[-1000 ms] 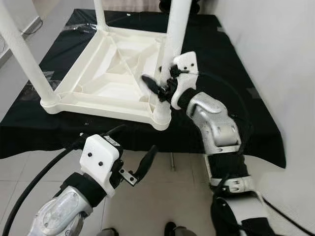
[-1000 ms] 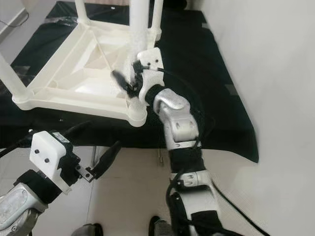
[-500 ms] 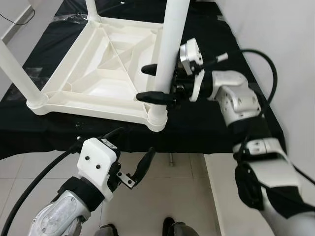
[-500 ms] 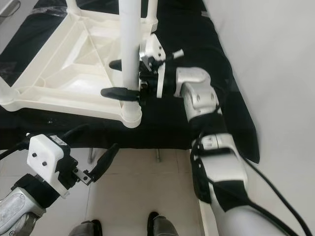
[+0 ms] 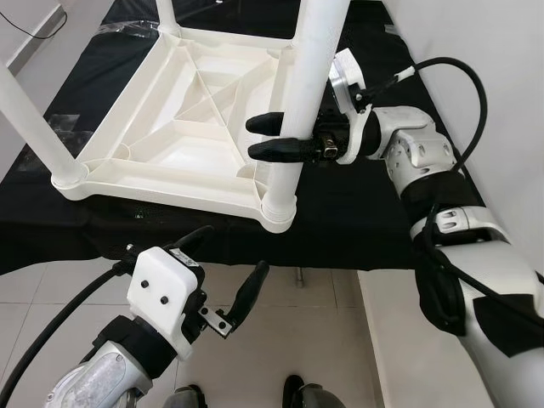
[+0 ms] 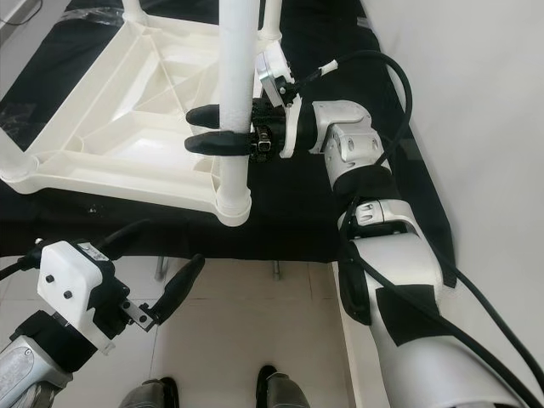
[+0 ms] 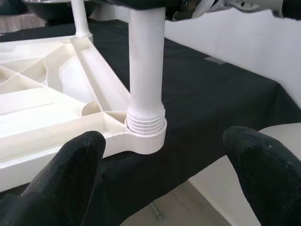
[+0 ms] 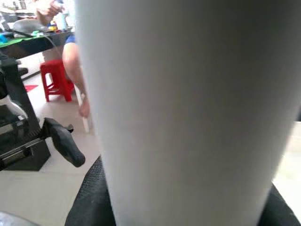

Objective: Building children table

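Nearest, the left gripper (image 5: 228,270) is hovering over the floor tiles (image 5: 323,340) with fingers spread apart. Beyond it, the upturned white table (image 5: 183,127) is lying on a black cloth (image 5: 357,212), and the right gripper (image 5: 274,137) is grasping its near-right leg (image 5: 308,85).

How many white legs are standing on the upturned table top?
4: the near-right leg between the right gripper fingers, one at the near-left corner, one at each far corner. The far-right corner lies just beyond the gripped leg.
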{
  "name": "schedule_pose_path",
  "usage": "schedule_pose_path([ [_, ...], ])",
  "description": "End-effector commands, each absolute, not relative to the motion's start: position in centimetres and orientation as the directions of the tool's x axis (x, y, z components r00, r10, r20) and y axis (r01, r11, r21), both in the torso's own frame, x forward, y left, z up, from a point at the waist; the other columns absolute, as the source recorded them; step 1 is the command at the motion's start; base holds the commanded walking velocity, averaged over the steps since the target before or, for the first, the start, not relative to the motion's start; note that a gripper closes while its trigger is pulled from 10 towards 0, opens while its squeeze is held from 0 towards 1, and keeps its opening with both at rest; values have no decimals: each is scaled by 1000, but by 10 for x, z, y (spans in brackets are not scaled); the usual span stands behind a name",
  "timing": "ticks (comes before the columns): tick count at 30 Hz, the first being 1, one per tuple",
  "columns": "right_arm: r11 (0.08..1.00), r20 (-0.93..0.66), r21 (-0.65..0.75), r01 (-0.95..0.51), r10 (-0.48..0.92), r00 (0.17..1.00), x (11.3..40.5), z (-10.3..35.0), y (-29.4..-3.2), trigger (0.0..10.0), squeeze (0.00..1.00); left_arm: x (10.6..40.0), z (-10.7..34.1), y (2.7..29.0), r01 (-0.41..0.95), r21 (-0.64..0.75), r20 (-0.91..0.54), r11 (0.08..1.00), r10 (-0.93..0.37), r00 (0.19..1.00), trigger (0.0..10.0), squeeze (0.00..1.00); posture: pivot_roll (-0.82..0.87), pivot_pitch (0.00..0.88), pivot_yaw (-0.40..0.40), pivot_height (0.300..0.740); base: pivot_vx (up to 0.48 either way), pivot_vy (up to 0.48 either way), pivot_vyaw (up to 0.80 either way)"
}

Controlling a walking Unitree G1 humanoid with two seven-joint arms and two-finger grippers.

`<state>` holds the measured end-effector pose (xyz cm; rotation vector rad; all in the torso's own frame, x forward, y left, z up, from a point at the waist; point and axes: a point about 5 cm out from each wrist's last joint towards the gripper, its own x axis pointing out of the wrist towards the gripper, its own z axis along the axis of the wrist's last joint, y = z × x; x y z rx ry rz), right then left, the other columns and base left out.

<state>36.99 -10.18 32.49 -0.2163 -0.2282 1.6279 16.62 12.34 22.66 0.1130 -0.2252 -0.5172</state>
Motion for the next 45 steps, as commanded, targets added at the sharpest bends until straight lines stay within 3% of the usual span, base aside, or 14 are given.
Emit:
schedule_pose_path([
  [1, -77, -23, -266, -961, 997, -74, 370, 321, -102, 0, 0, 162, 227, 123, 486, 169, 174, 858, -511, 842, 10000, 0, 204, 288, -76, 740, 0, 0, 0],
  [5, 5, -52, -298, -955, 998, 21, 375, 316, -104, 0, 0, 162, 227, 122, 487, 167, 176, 857, -512, 841, 10000, 0, 196, 289, -76, 740, 0, 0, 0],
  [6, 231, -69, -288, -930, 963, 260, 385, 302, -103, 0, 0, 162, 227, 122, 486, 164, 177, 859, -510, 842, 10000, 0, 161, 286, -95, 740, 0, 0, 0],
  [8, 231, -69, -288, -930, 963, 260, 385, 302, -103, 0, 0, 162, 227, 122, 486, 164, 177, 859, -510, 842, 10000, 0, 161, 286, -95, 740, 0, 0, 0],
  [10, 597, -102, -205, -775, 775, 624, 390, 268, -93, 0, 0, 163, 227, 121, 486, 159, 180, 860, -509, 842, 10000, 0, 153, 287, -87, 740, 0, 0, 0],
  [12, 711, -96, -138, -689, 683, 724, 373, 249, -77, 0, 0, 165, 227, 120, 490, 156, 183, 858, -512, 839, 10000, 0, 151, 291, -80, 740, 0, 0, 0],
  [23, 802, 51, -107, -587, 594, 803, 358, 253, -30, 0, 0, 178, 229, 115, 510, 163, 213, 844, -535, 817, 10000, 0, 121, 228, -76, 740, 0, 0, 0],
  [24, 806, 64, -109, -582, 590, 805, 361, 256, -30, 10000, 0, 179, 230, 114, 509, 165, 217, 845, -535, 817, 10000, 0, 122, 225, -77, 740, 0, 0, 0],
  [29, 816, 108, -108, -568, 577, 809, 358, 262, -32, 10000, 0, 181, 229, 115, 509, 170, 215, 844, -536, 817, 10000, 0, 122, 219, -73, 740, 0, 0, 0],
  [30, 779, 132, -91, -621, 627, 768, 351, 265, -32, 10000, 1000, 182, 229, 115, 509, 172, 213, 844, -536, 817, 10000, 0, 123, 217, -72, 740, 0, 0, 0],
  [35, 647, 112, -154, -747, 763, 637, 351, 266, -46, 10000, 1000, 183, 229, 116, 509, 175, 213, 843, -537, 816, 10000, 0, 115, 217, -70, 740, 0, 0, 0],
  [38, 485, 88, -222, -846, 874, 478, 352, 267, -57, 10000, 753, 183, 229, 115, 512, 173, 214, 841, -540, 814, 10000, 0, 115, 220, -71, 740, 0, 0, 0],
  [39, 394, 65, -232, -889, 918, 390, 356, 268, -64, 10000, 0, 183, 228, 114, 513, 171, 215, 841, -540, 814, 10000, 0, 120, 227, -75, 740, 0, 0, 0],
  [45, 260, 68, -196, -946, 966, 251, 362, 276, -76, 10000, 0, 178, 226, 116, 505, 164, 206, 847, -530, 823, 10000, 0, 136, 246, -84, 740, 0, 0, 0],
])
